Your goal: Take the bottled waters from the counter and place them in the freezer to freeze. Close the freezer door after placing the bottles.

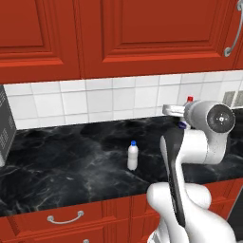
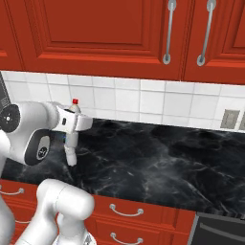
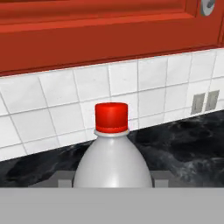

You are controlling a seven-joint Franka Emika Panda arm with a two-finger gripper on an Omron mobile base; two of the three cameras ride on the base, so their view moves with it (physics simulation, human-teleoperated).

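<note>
The gripper [image 3: 113, 181] is closed on the red-capped bottle [image 3: 112, 153], which stands upright between the fingers at the bottom centre of the hand view – its red cap and whitish shoulders rise in front of the white tiled wall [image 3: 57, 105]. In the left base view the red cap [image 1: 190, 99] peeks up just above the white hand at the right of the frame, over the black counter [image 1: 71, 161]. In the right base view the same bottle shows at the left, its cap at the top of the hand and its lower body hanging below it, above the counter; whether its base touches the stone I cannot tell.

The blue-capped bottle [image 1: 133, 155] stands upright on the counter near the centre of the left base view – left of the arm and apart from it, closer to the front edge than to the wall. Red cabinets [image 1: 118, 33] fill the top of both base views, and red drawers [image 2: 129, 210] with silver handles run along the bottom.
</note>
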